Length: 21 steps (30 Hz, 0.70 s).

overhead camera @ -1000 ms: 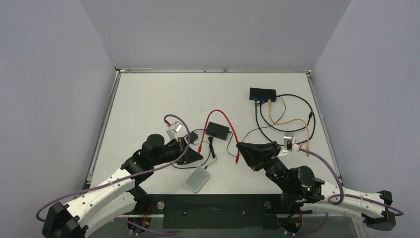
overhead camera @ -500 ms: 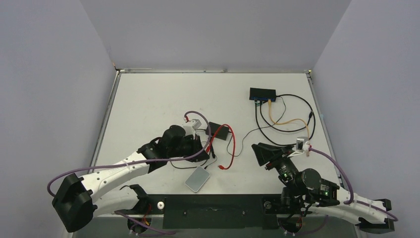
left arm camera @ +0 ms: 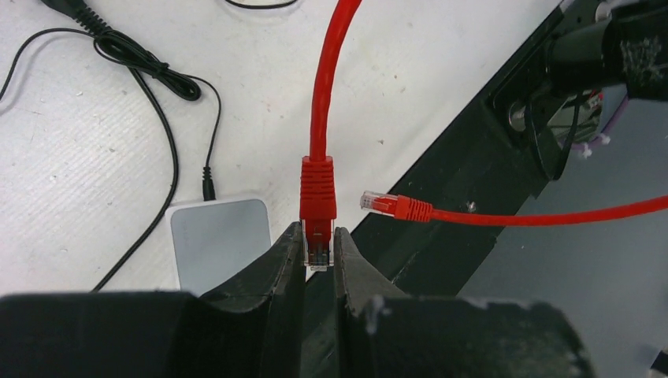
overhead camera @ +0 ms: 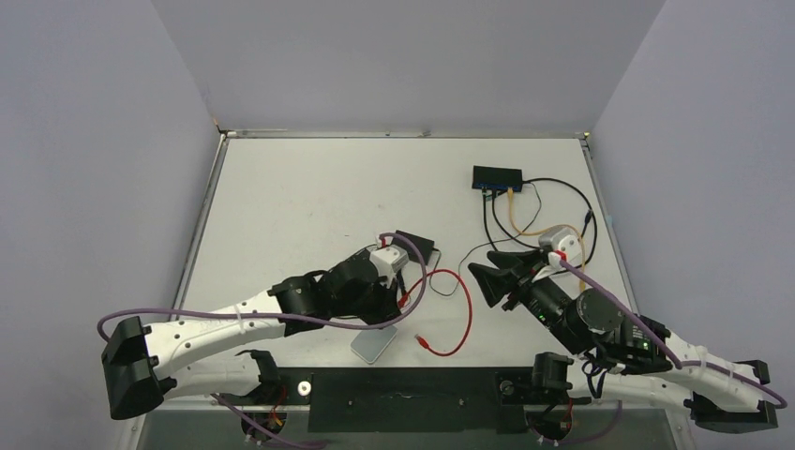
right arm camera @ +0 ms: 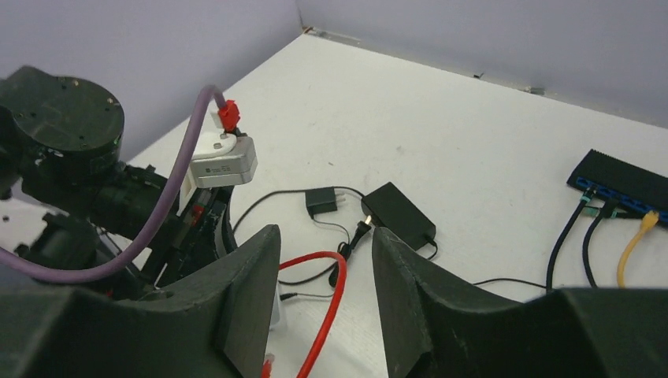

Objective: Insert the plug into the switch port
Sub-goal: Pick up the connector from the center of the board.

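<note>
My left gripper (overhead camera: pixel 401 300) (left arm camera: pixel 318 246) is shut on the red plug (left arm camera: pixel 318 201), its clear tip clamped between the jaws. From there the red cable (overhead camera: pixel 466 309) (left arm camera: pixel 327 79) loops over the table. Its other plug (overhead camera: pixel 422 340) (left arm camera: pixel 387 203) hangs free near the front edge. The switch (overhead camera: pixel 497 176) (right arm camera: pixel 622 177) is a flat black box with a blue-trimmed port row (right arm camera: pixel 610 191), far back on the right. My right gripper (overhead camera: pixel 480 273) (right arm camera: pixel 323 240) hovers open over the red cable (right arm camera: pixel 331 307), holding nothing.
A black adapter brick (overhead camera: pixel 419 246) (right arm camera: pixel 400 215) and a small black wall plug (right arm camera: pixel 321 201) lie mid-table with thin black leads. A light grey pad (overhead camera: pixel 373 345) (left arm camera: pixel 220 240) sits by the front edge. Yellow (right arm camera: pixel 636 236) and black cables run from the switch.
My left arm has swung right, carrying the red plug. The right gripper has opened and drawn back to the right. The red cable's free end now hangs near the front edge.
</note>
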Each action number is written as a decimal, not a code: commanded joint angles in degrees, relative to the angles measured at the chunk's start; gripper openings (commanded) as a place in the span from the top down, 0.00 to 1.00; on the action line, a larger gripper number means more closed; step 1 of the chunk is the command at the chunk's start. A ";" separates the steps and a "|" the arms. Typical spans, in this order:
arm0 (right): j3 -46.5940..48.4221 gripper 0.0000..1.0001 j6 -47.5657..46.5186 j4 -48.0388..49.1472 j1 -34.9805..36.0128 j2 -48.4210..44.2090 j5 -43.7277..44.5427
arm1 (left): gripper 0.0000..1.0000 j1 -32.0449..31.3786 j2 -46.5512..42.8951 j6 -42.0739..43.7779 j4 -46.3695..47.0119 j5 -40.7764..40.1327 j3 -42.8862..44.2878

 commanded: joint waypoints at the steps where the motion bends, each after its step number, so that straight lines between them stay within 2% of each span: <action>1: 5.81 0.57 -8.06 -8.57 0.56 6.16 -9.78 | 1.00 -6.90 0.07 3.46 -6.06 -7.03 5.60; 13: 4.92 0.56 -20.69 -12.21 0.64 12.55 -37.05 | 1.00 -23.91 3.35 6.02 -13.97 -20.30 12.24; 21: -2.72 0.55 -25.34 -8.58 0.87 11.19 -44.28 | 1.00 -29.35 2.89 6.06 -14.21 -23.44 12.73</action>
